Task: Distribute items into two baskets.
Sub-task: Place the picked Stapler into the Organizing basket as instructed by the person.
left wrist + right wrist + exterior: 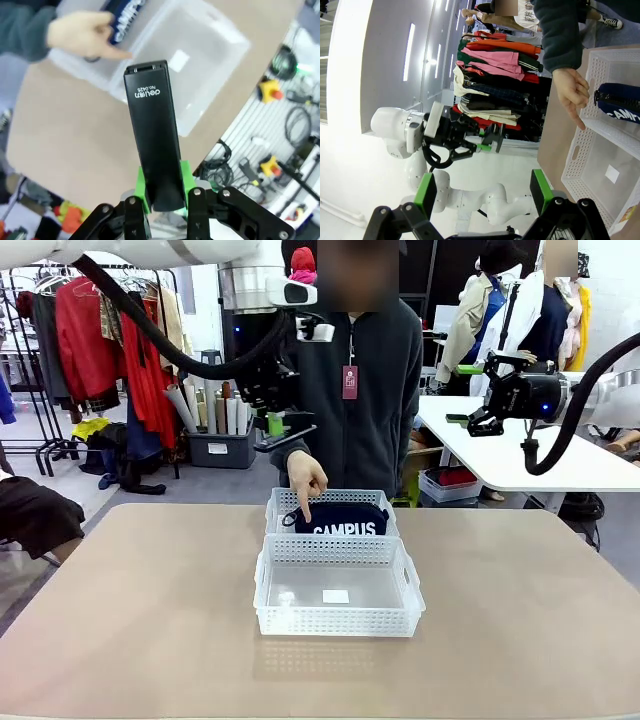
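L gripper [165,192] is clamped tight on the black stapler [155,135], held in the air above the table's far edge, just left of the person's hand [306,480]. R gripper [485,192] hangs high over the far right side w/ jaws spread wide, nothing between the pads. Navy CAMPUS pouch [342,519] lies in the far basket [282,502], the hand's finger pointing into that basket; near basket [338,622] sits touching it toward table centre, holding neither item.
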